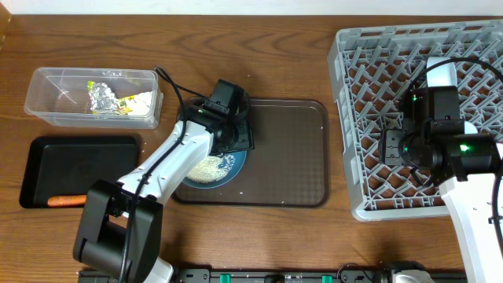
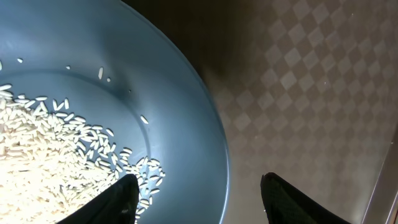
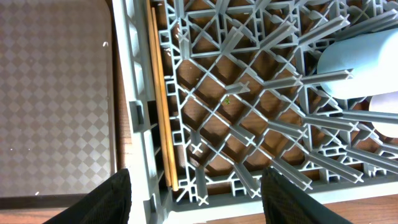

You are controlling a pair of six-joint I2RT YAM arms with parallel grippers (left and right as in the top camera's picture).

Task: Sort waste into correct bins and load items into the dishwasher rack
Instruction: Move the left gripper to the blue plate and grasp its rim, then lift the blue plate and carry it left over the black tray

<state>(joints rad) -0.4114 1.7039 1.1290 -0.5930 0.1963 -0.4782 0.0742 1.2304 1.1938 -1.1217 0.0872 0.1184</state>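
Overhead is hiding much of the bowl (image 1: 238, 168)

Your left arm (image 1: 169, 157) is covering it on the tray (image 1: 291, 149). Left gripper (image 2: 198, 180) is straddling its rim, spread, gripping nothing; rice (image 2: 43, 149) is lying inside. Right gripper (image 3: 194, 174) is hanging spread over the rack (image 3: 249, 112); chopsticks (image 3: 160, 106) are lying along its wall, a light-blue bowl (image 3: 360, 62) cut off.

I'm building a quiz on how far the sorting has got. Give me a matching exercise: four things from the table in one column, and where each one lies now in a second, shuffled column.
Things
1. carrot
2. crumpled foil
3. rice
4. chopsticks

Places
A. in the dark-blue bowl
B. in the grey rack, along its wall
C. in the black tray
D. in the clear tub

Pairs: 1-C, 2-D, 3-A, 4-B
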